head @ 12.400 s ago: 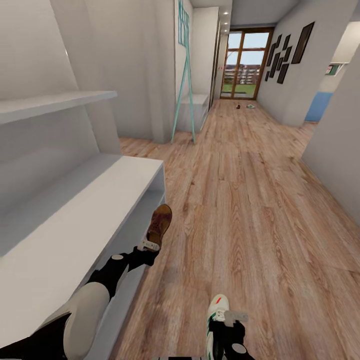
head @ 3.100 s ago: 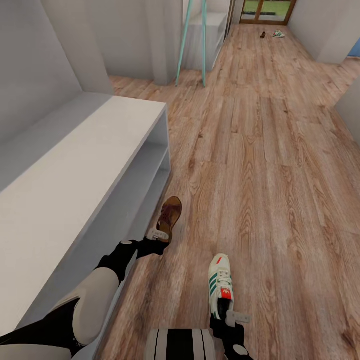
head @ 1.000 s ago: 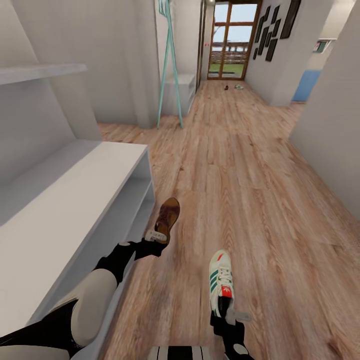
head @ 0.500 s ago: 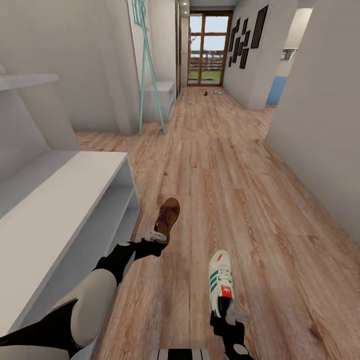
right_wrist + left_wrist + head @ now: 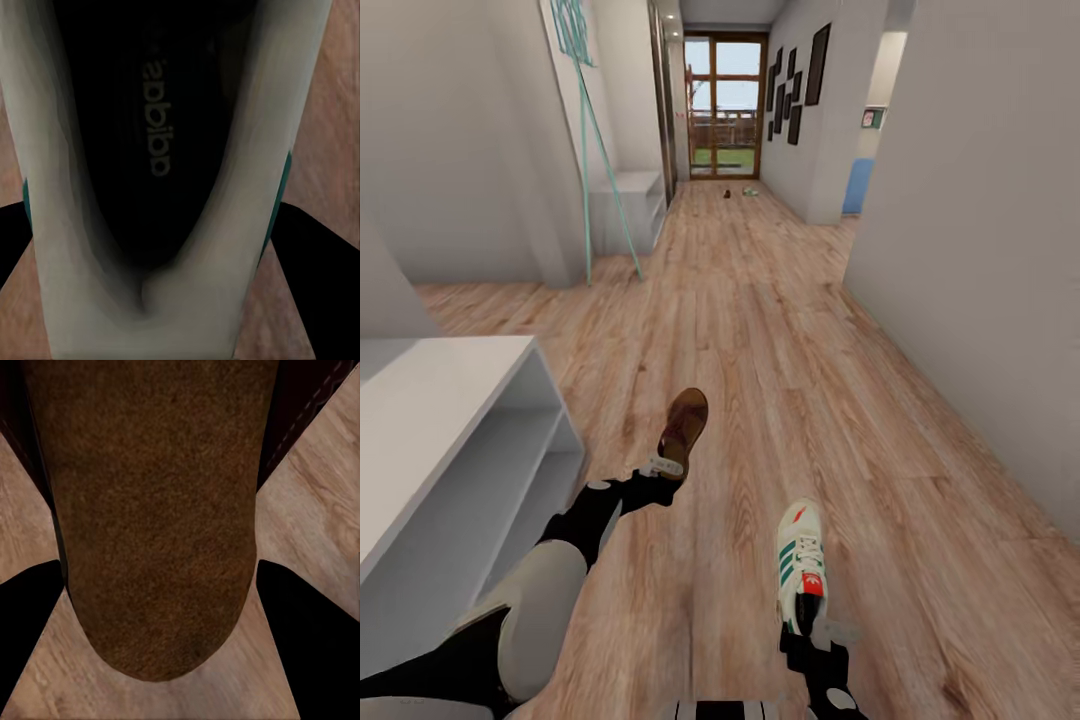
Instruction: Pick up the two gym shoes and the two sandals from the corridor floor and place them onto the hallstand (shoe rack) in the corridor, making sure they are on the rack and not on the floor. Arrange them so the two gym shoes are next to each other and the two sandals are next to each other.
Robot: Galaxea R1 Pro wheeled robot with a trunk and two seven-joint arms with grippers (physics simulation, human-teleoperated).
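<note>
Left gripper (image 5: 663, 468) clamps the heel of a dark brown leather sandal (image 5: 683, 428), right gripper (image 5: 812, 634) clamps the heel of a white green-striped gym shoe (image 5: 800, 565), both carried above the wood-plank corridor floor (image 5: 780, 330), right of the pale grey two-tier hallstand (image 5: 430, 400), with two more shoes (image 5: 739, 192) far down the corridor.

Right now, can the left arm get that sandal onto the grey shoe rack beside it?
Probably yes. The left gripper holds the sandal over the floor, the hallstand stands close on that side, and nothing lies between them.
</note>
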